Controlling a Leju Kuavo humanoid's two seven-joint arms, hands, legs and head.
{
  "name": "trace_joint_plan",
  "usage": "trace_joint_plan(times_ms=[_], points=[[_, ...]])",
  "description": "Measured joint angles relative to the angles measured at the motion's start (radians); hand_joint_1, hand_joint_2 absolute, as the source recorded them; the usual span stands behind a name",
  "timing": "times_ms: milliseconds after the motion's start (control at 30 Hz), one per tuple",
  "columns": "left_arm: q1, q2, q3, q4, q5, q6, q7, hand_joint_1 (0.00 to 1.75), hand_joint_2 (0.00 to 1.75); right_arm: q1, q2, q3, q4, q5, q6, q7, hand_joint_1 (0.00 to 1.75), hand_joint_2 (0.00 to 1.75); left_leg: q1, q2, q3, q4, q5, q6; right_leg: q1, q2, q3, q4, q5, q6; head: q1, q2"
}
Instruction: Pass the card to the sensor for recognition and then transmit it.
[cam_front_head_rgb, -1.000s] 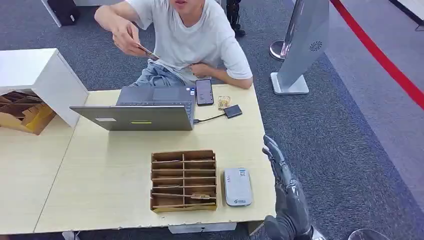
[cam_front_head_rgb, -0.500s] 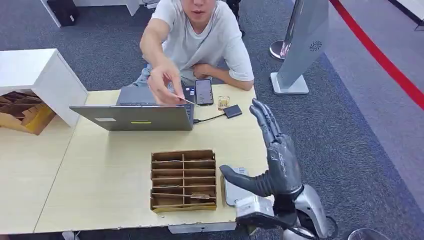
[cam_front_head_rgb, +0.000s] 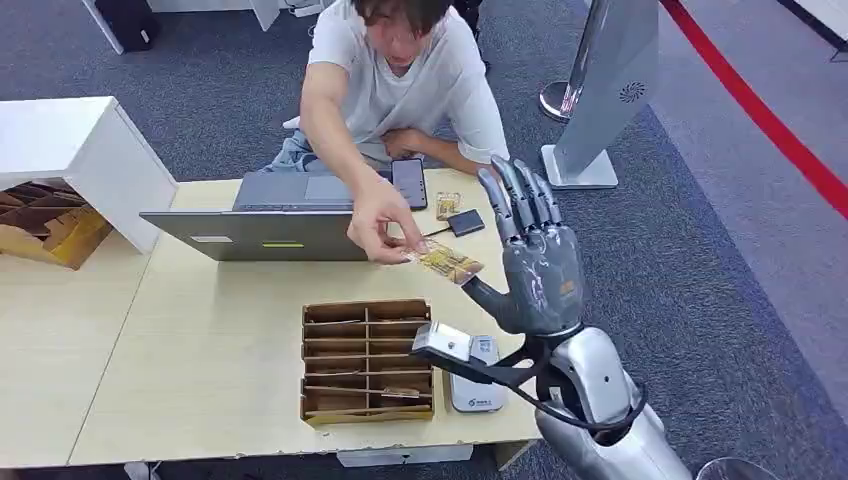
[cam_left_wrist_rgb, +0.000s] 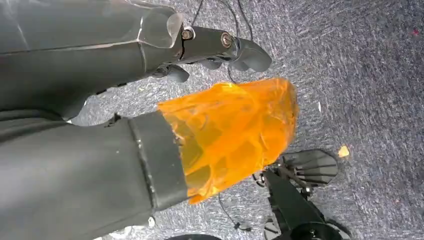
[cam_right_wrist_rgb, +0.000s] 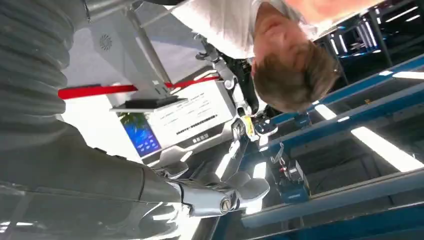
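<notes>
Above the light wooden table (cam_front_head_rgb: 220, 350), toward its far right side, the robot's right hand (cam_front_head_rgb: 535, 265) stands raised with its palm turned toward the person (cam_front_head_rgb: 400, 70) seated at the far edge, its fingers (cam_front_head_rgb: 520, 200) close together and straight up, its thumb reaching out sideways, and nothing in its grasp. The person leans over the table and holds out a yellowish patterned card (cam_front_head_rgb: 447, 263), pinched in their own hand (cam_front_head_rgb: 380, 225); the card's free end lies just beside the robot's thumb, though whether the two touch cannot be told. On the table below the raised hand lies a small grey-white card reader (cam_front_head_rgb: 478, 385) (partly hidden by the wrist camera bracket), and just beside it, on its left in the head view, sits a brown cardboard organiser (cam_front_head_rgb: 368, 360) with two columns of shallow slots. Farther back on the table an open grey laptop (cam_front_head_rgb: 275, 225) faces the person, with a dark phone (cam_front_head_rgb: 408, 184) near its right corner and a small black adapter (cam_front_head_rgb: 466, 222) on a cable close by. A white cabinet (cam_front_head_rgb: 70, 160) stands off the table's far left corner. The left hand (cam_left_wrist_rgb: 220, 47) hangs over grey carpet away from the table, its dark fingers held out nearly straight with nothing between them, next to an orange translucent cover (cam_left_wrist_rgb: 235, 130).
</notes>
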Motion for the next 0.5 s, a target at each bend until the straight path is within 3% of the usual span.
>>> trace_joint_plan(times_ms=[467,500], points=[[-0.001,-0.003,0.000,0.000,0.004,0.000,0.001,0.00,0.00,-0.004,0.000,0.012,0.041,0.027,-0.011,0.023,0.00,1.75,0.000,0.000,0.000,0.000,0.000,0.000,0.000,0.000,0.000,0.000,0.000,0.000,0.000,0.000],[-0.001,-0.003,0.000,0.000,0.004,0.000,0.001,0.00,0.00,-0.004,0.000,0.012,0.042,0.027,-0.011,0.023,1.34,1.75,0.000,0.000,0.000,0.000,0.000,0.000,0.000,0.000,0.000,0.000,0.000,0.000,0.000,0.000]])
